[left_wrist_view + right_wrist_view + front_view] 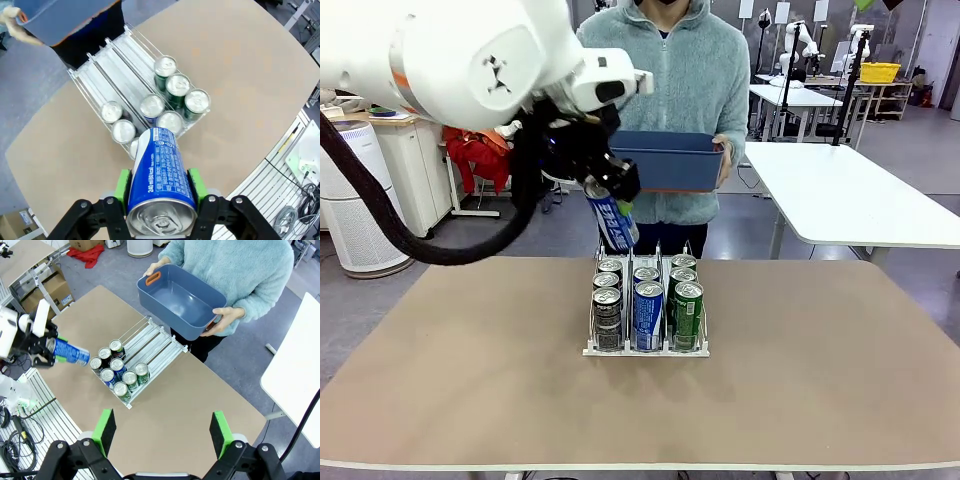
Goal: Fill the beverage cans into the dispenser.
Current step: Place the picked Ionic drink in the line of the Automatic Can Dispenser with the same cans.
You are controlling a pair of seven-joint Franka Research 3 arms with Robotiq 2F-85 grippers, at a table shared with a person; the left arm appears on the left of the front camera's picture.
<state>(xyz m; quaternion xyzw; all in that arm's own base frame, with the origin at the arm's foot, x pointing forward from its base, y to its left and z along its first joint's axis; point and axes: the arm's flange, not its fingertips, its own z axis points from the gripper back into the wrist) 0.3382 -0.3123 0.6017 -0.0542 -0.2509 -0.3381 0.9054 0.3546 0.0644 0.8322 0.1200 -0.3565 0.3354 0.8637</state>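
My left gripper (608,196) is shut on a blue beverage can (614,224) with white lettering, held tilted in the air near the front of the dispenser (648,351). From the left wrist, the held can (160,180) sits between the green pads (121,186), with the white wire rack (107,75) below it. Several cans stand at the dispenser's front: dark ones (608,318) left, blue (648,315) middle, green (687,315) right. My right gripper (162,432) hangs open high above the table, with the dispenser (155,342) far below it.
A person at the far side holds an empty dark blue tub (670,160) with both hands just behind the dispenser. The rear halves of the lanes are bare. Brown tabletop (820,380) lies open on both sides of the rack.
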